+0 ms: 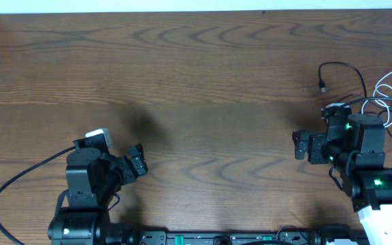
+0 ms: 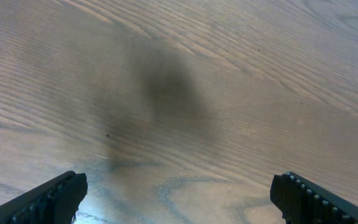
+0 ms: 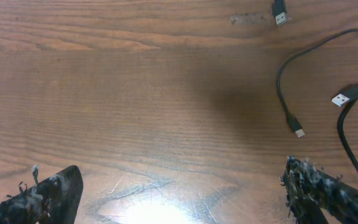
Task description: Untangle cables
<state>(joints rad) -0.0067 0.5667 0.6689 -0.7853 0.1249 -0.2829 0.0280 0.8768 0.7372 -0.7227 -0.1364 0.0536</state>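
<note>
The cables lie at the far right of the table, partly under my right arm. A thin black cable point(image 1: 349, 67) curves there and ends in a small plug point(image 1: 322, 87). Beside it the white cable point(image 1: 388, 87) lies in loops. In the right wrist view a black cable point(image 3: 283, 74) ends in a plug point(image 3: 298, 129), near a white-tipped plug point(image 3: 340, 99) and another dark plug point(image 3: 279, 12). My right gripper point(image 1: 297, 145) point(image 3: 182, 183) is open over bare wood, left of the cables. Far from them, my left gripper point(image 1: 141, 162) point(image 2: 179, 190) also stands open and holds nothing.
The wooden table point(image 1: 196, 75) stretches between the two arms. A thick black cord point(image 1: 19, 180) fixed to the left arm loops at the near left. The table's far edge point(image 1: 182, 12) runs along the top.
</note>
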